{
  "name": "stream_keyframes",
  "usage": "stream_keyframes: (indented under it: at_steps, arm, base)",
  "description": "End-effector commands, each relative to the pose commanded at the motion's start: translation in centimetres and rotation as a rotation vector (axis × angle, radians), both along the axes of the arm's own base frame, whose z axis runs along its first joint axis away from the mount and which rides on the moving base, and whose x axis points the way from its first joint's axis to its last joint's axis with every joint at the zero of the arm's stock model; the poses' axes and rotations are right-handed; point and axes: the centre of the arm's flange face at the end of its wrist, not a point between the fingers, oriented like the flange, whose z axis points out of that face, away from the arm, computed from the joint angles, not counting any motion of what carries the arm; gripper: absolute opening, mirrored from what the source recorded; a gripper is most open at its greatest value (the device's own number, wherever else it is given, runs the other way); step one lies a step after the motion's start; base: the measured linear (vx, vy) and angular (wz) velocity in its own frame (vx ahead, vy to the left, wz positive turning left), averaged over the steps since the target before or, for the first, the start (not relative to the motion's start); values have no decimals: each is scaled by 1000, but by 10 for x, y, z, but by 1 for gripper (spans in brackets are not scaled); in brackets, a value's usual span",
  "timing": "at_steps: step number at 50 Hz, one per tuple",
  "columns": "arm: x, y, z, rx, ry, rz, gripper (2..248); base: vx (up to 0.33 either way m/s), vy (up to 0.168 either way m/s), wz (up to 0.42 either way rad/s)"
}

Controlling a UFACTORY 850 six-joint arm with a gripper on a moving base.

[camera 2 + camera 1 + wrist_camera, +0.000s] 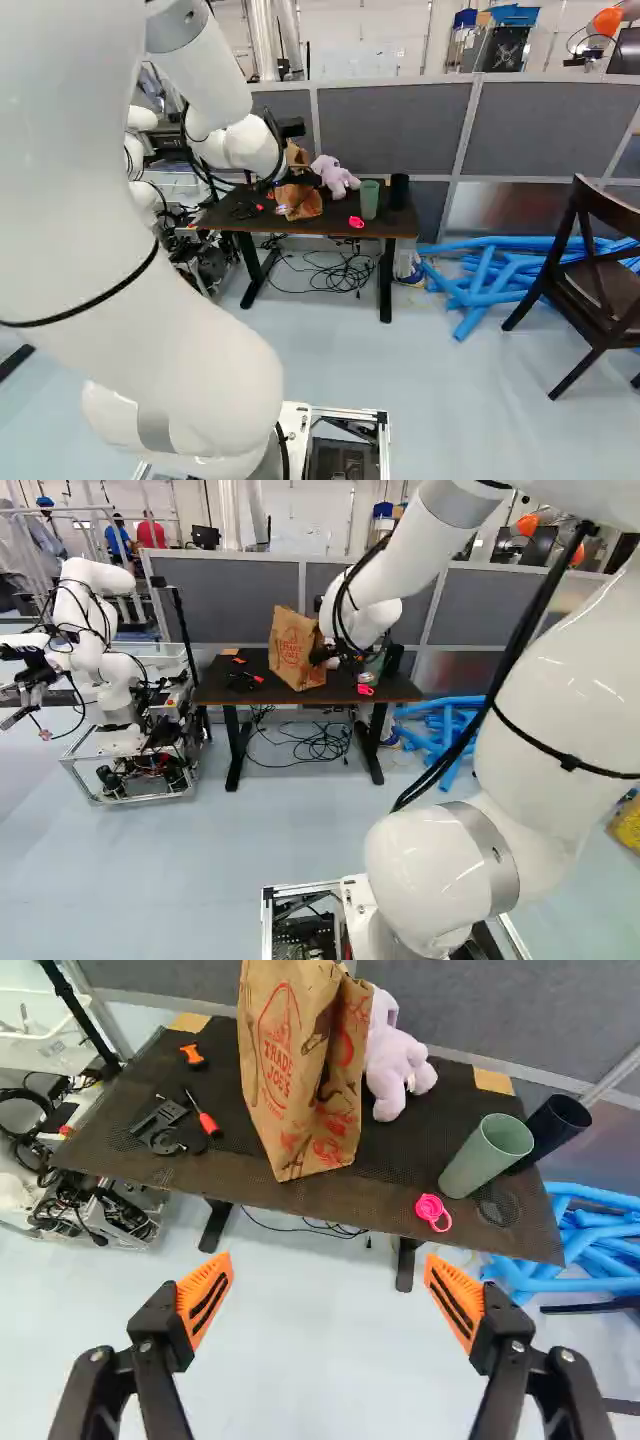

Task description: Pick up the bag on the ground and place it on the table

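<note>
Brown paper grocery bag [300, 1080]: on table [375, 1190], near front edge, between corners. Black gripper [328, 1278]: spread wide, empty. Placing apparently done; next, likely just retreat clear, without nudging bag.

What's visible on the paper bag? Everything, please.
The bag is brown, apparently paper, tall, with red printing and creased, crumpled sides. It stands on the dark table, one bottom corner toward the edge nearest the arm. The lilac plush toy is right beside it; I can't tell whether they touch. The open hand isn't gripping it. Contents can't be made out.
</note>
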Motion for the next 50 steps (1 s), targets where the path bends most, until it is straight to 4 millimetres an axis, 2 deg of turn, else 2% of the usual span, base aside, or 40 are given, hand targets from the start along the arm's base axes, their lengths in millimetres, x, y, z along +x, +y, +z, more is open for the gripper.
stream_keyframes:
  at_steps: [24,50]
  arm:
    - [-59,-9,-45,35,-136,-41,247]
    - [-113,-15,-79,65,-245,-69,247]
  base:
    - [0,0,0]
    - [0,0,0]
